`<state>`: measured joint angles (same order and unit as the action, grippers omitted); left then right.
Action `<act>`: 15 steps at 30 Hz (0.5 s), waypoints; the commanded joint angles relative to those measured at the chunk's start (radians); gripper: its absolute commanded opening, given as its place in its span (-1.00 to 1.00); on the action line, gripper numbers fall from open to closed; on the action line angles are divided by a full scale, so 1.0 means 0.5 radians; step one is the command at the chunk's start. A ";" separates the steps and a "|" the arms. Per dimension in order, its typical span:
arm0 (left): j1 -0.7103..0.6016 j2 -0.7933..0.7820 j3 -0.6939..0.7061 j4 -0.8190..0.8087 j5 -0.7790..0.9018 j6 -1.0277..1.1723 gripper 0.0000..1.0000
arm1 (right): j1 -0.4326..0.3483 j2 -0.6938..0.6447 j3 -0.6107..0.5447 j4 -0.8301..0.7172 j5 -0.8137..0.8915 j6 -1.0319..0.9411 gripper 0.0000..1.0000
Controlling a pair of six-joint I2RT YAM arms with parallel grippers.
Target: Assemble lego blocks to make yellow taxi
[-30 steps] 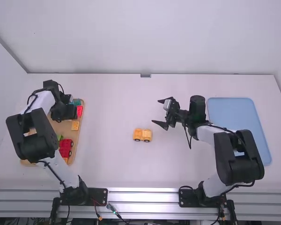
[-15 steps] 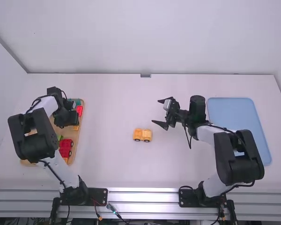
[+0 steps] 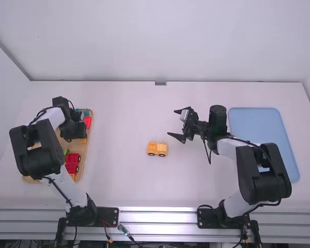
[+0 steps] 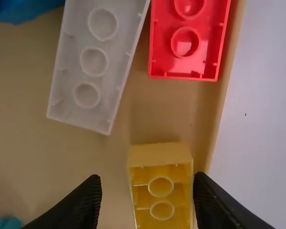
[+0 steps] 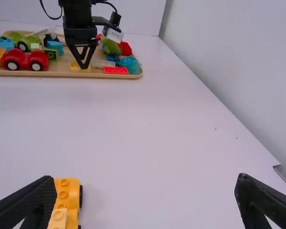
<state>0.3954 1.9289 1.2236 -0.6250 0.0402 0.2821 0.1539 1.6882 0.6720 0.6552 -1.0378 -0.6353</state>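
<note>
"Where is the yellow car?"

"On the worktop, near the middle, between the two arms. It is small and blocky, warm yellow going on orange, with black wheels low at its sides. The right wrist view shows round studs along its top, and a paler yellow block sits on it, toward its right end."

"And the right claw?"

"Spread wide, with nothing between the fingers. It hangs just to the right of the car and a little farther off."

"What about the left claw?"

"Over the wooden tray, at the left of the worktop. Its fingers stand apart, one on each side of a yellow brick. Whether either one touches it, I cannot tell."

"How does that brick look?"

"Oblong, lying upside down, so its hollow underside shows, with two round tubes inside and a smooth end wall. It lies close to the tray's right rim."

"Anything beside it?"

"A bright red brick on the far side, also hollow side up, and a milky white one slanting next to that. A red toy car stands nearer in the tray."
</note>
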 commanded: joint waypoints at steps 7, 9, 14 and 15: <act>-0.016 -0.002 -0.079 0.025 -0.003 -0.011 -0.14 | -0.004 -0.029 -0.010 0.006 -0.025 0.007 0.98; -0.018 -0.002 -0.081 0.027 0.021 -0.009 -0.16 | -0.004 -0.029 -0.010 0.006 -0.026 0.008 0.98; -0.018 -0.002 -0.101 0.026 0.060 -0.009 -0.18 | -0.004 -0.029 -0.010 0.005 -0.026 0.008 0.98; -0.018 -0.002 -0.111 0.024 0.060 -0.011 -0.18 | -0.004 -0.029 -0.010 0.005 -0.026 0.008 0.98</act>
<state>0.3954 1.9289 1.1900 -0.6075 0.0547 0.2813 0.1539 1.6882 0.6720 0.6548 -1.0378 -0.6353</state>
